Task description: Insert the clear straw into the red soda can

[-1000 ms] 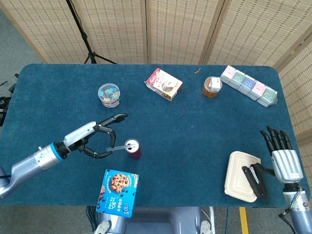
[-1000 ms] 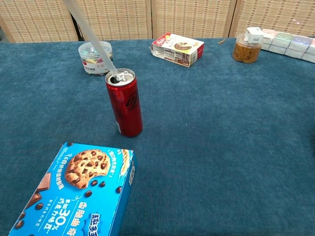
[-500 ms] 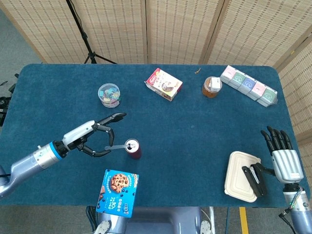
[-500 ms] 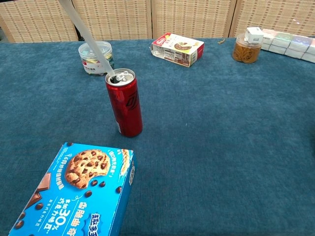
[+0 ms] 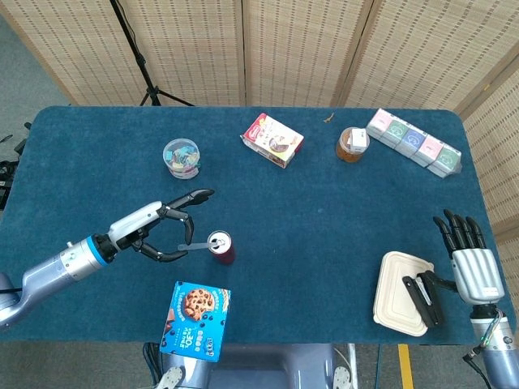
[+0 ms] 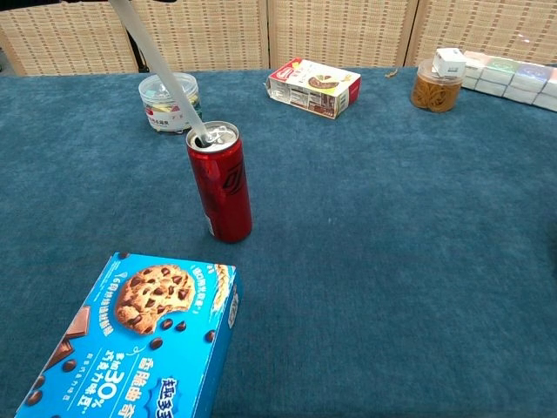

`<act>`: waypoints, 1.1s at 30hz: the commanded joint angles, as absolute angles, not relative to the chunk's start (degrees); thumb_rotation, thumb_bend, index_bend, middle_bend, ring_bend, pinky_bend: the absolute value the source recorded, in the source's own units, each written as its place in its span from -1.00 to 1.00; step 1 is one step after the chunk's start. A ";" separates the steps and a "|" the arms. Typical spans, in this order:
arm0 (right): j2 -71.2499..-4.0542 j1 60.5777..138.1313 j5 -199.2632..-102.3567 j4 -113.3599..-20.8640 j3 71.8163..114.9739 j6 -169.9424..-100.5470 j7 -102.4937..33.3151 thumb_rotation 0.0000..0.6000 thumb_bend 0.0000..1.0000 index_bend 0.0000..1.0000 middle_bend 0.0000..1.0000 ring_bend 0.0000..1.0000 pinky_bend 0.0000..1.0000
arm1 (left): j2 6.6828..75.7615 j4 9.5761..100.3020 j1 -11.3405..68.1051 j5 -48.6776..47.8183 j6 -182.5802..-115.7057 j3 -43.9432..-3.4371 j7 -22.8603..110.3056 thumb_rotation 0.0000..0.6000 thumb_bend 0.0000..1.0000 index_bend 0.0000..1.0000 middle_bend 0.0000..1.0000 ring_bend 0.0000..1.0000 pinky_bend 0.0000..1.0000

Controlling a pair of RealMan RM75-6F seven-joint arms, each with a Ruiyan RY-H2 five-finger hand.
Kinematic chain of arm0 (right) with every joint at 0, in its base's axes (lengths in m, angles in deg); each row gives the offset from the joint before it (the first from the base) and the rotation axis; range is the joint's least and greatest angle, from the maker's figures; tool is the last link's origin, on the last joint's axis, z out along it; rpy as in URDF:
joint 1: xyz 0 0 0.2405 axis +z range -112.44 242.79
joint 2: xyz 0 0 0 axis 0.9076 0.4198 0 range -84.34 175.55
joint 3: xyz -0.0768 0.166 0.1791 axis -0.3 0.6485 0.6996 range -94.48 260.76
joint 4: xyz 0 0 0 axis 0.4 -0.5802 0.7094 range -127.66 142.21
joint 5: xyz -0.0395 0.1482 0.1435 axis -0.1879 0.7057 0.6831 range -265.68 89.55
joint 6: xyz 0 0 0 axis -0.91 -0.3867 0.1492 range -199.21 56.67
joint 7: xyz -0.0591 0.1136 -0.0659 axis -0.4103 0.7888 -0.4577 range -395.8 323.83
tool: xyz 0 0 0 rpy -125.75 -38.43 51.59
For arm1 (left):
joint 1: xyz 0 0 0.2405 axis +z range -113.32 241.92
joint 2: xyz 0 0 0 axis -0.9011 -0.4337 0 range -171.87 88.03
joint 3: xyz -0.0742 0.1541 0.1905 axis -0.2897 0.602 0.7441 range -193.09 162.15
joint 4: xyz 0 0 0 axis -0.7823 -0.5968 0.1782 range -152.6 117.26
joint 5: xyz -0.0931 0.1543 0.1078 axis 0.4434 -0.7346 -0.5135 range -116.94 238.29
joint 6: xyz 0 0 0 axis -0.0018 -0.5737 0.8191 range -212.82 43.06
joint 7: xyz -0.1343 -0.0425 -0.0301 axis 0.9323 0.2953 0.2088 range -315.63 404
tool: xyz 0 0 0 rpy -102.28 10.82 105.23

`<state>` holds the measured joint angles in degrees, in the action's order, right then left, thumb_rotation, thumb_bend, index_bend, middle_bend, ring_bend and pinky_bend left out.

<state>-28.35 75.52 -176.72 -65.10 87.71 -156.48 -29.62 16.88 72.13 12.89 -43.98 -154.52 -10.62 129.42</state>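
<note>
Head view: left robot hand [image 5: 159, 229] still pinches the clear straw [image 5: 193, 245], tip staying in the red soda can [image 5: 220, 245].

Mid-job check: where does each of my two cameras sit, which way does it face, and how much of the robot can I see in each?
Head view: high above the near edge, looking steeply down on the whole table; shows the left hand holding the straw at the can, and the right hand by a white box.
Chest view: low, facing across the table; only a sliver of the left hand visible at the top left edge.
Shared: can, straw, cookie box.
</note>
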 commanded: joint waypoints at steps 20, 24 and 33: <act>-28.27 75.50 -176.53 -64.99 87.82 -156.42 -29.45 1.00 -1.00 -1.00 -1.00 -1.00 -1.00 | 18.80 71.55 12.57 -42.67 -153.12 -10.70 128.30 1.00 -0.31 0.20 -1.00 -1.00 -1.00; -28.21 75.52 -176.53 -65.03 87.82 -156.34 -29.40 1.00 -1.00 -1.00 -1.00 -1.00 -1.00 | 18.65 71.58 12.39 -42.76 -152.96 -10.57 128.43 1.00 -0.31 0.20 -1.00 -1.00 -1.00; -28.08 75.45 -176.52 -65.13 87.76 -156.33 -29.35 1.00 -1.00 -1.00 -1.00 -1.00 -1.00 | 19.55 71.20 11.87 -41.89 -151.45 -10.57 128.45 1.00 -0.31 0.20 -1.00 -1.00 -1.00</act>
<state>-28.07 75.46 -176.52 -65.14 87.76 -156.34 -29.35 19.46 71.28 11.92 -41.99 -151.54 -10.54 128.44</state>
